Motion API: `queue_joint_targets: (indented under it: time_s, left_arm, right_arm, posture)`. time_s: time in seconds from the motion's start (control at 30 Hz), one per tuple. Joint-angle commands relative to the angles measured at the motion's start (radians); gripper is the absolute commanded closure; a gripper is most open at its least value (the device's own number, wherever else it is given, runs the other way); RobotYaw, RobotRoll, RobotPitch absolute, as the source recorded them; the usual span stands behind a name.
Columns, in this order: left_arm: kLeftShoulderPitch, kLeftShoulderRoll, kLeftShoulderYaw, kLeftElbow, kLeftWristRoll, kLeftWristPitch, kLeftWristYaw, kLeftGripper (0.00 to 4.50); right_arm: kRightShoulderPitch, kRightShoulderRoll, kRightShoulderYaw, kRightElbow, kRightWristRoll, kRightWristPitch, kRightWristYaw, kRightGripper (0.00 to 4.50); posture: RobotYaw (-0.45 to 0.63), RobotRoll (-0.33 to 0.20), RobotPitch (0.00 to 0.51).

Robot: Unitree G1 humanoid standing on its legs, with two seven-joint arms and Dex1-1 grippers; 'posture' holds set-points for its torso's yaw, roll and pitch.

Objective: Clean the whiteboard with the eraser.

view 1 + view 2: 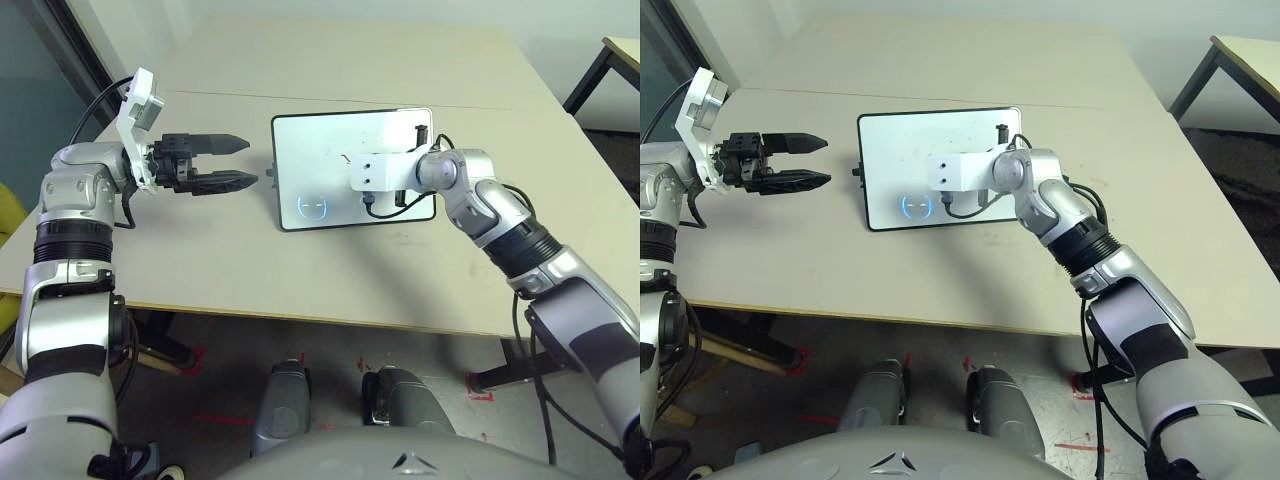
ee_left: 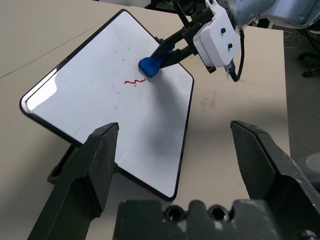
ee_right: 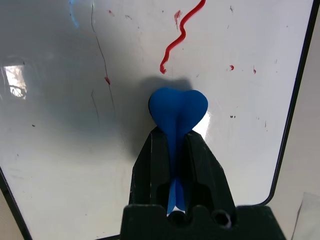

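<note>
**Firm grip, flat stroke: the red squiggle was the mark to wipe**

The robot's right hand (image 3: pixel 171 135) was clamped on the blue eraser (image 3: pixel 178 107), whose rounded end stuck out beyond the fingers over the whiteboard (image 1: pixel 320 150). The board stood propped at a tilt on the tabletop (image 1: pixel 200 270). Just beside the eraser was a red squiggle (image 3: pixel 183 34), with small red specks (image 3: pixel 231 67) scattered around it. Whether the eraser touched the surface could not be told.

The step in hand seemed to be rubbing out that squiggle. Doing it well called for light, even pressure and overlapping strokes along the line's full length, then a pass over the specks. Pressing too hard could have slid the board or twisted the eraser in its grip; too lightly, and ink would have remained. The left hand (image 1: pixel 252 162), its fingers apart and empty beside the board, might have steadied the frame.
</note>
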Motion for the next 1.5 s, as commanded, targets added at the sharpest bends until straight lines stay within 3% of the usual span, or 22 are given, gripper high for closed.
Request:
queue_joint_targets:
  time_s: [0.03, 0.67, 1.23, 1.5]
  left_arm:
    - [-0.003, 0.003, -0.004, -0.005, 0.004, -0.004, -0.001, 0.00]
    - [0.010, 0.003, 0.001, -0.020, -0.002, 0.001, 0.007, 0.00]
    - [0.008, -0.005, 0.000, -0.014, -0.004, -0.004, 0.010, 0.00]
    - [0.009, -0.006, 0.000, -0.016, -0.004, -0.001, 0.009, 0.00]
  right_arm:
    - [-0.013, 0.029, 0.022, 0.030, -0.010, 0.005, 0.002, 4.36]
    - [-0.104, 0.137, 0.018, 0.117, -0.015, -0.016, -0.026, 4.36]
    - [-0.085, 0.151, 0.009, 0.102, -0.008, -0.008, -0.055, 4.36]
    - [-0.043, 0.109, 0.032, 0.083, -0.023, -0.008, -0.007, 4.36]
  posture:
    - [0.29, 0.000, 0.048]
    - [0.30, 0.000, 0.052]
    - [0.29, 0.000, 0.051]
    - [0.29, 0.000, 0.050]
